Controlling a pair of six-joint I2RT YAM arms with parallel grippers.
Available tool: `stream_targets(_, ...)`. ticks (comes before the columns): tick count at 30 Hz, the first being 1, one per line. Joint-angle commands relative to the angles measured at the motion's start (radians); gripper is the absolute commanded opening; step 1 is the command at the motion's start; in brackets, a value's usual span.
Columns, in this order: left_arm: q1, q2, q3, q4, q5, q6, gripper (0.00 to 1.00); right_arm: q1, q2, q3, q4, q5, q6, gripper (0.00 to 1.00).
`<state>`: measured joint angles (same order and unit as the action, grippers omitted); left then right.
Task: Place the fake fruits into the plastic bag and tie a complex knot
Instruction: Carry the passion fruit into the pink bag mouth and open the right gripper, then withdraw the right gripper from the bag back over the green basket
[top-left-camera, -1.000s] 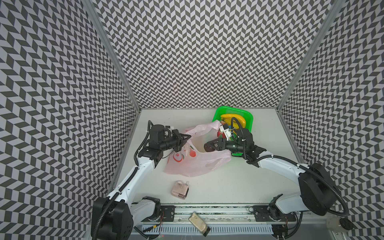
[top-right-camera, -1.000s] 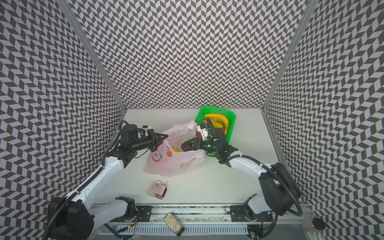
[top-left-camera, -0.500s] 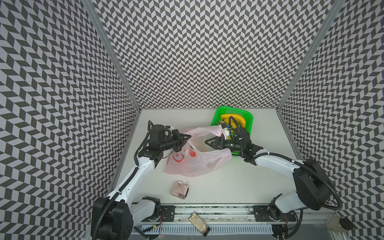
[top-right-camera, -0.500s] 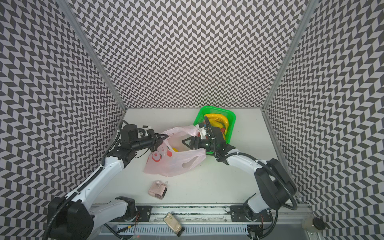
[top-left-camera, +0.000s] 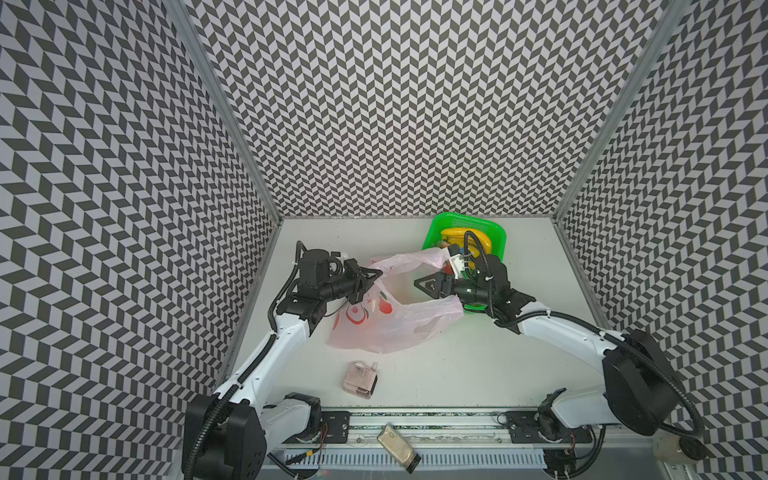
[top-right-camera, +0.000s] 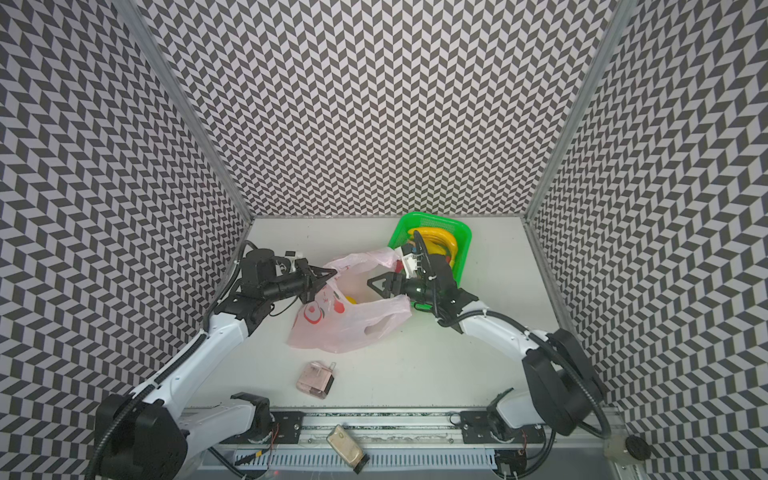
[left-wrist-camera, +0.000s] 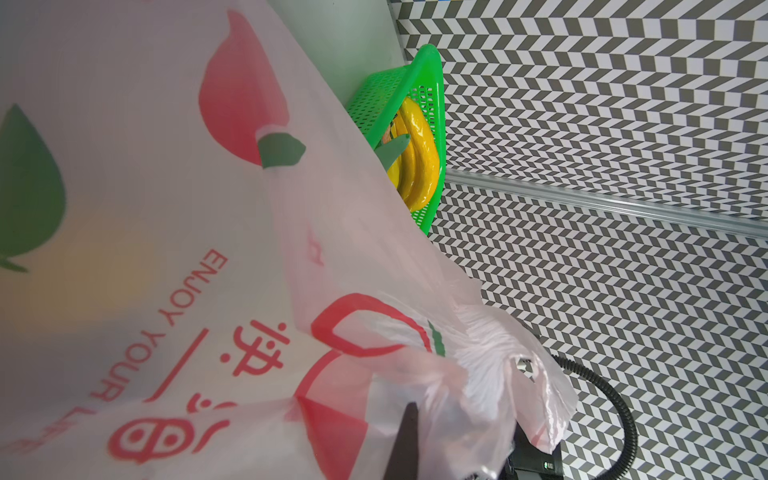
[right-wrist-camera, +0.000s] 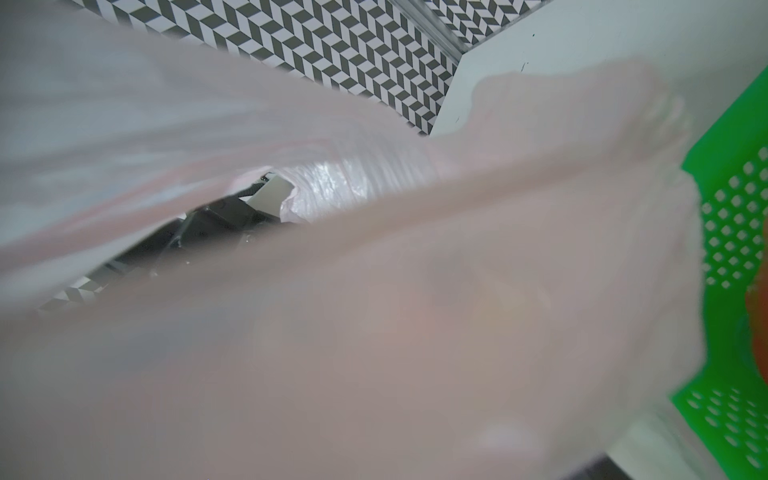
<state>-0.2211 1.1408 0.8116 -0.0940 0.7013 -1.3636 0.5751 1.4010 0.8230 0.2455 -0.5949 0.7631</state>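
We pinch the rim of the thin translucent pink plastic bag (top-left-camera: 395, 328) with our left gripper (top-left-camera: 376, 273); our right gripper (top-left-camera: 424, 287) sits in the bag's open mouth, jaws spread.

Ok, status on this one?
Left gripper shut on plastic bag rim. Right gripper open at bag mouth. Bananas in green basket; no knot. Nothing blocking.

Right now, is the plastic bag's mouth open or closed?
Open. The left gripper holds the plastic bag by its rim; the mouth gapes toward the right gripper.
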Motion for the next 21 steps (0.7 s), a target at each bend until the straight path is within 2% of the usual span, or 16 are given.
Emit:
stream_targets(1, 0.009, 0.002, -0.007, 0.037, 0.012, -0.013, 0.0, -0.026, -0.065, -0.024, -0.038, 0.003, -0.066, 0.82)
stream_targets(8, 0.035, 0.005, -0.003, 0.044, 0.028, -0.012, 0.0, -0.123, -0.225, -0.081, -0.23, -0.013, -0.203, 0.94)
stream_targets(14, 0.064, 0.016, -0.005, 0.051, 0.056, -0.008, 0.0, -0.237, -0.362, -0.103, -0.353, 0.006, -0.318, 0.99)
stream_targets(17, 0.087, 0.007, -0.004, 0.044, 0.069, -0.001, 0.0, -0.293, -0.368, -0.073, -0.424, 0.038, -0.374, 0.99)
stream_targets(21, 0.105, -0.001, -0.005, 0.039, 0.096, 0.004, 0.0, -0.3, -0.262, 0.029, -0.553, 0.158, -0.463, 0.99)
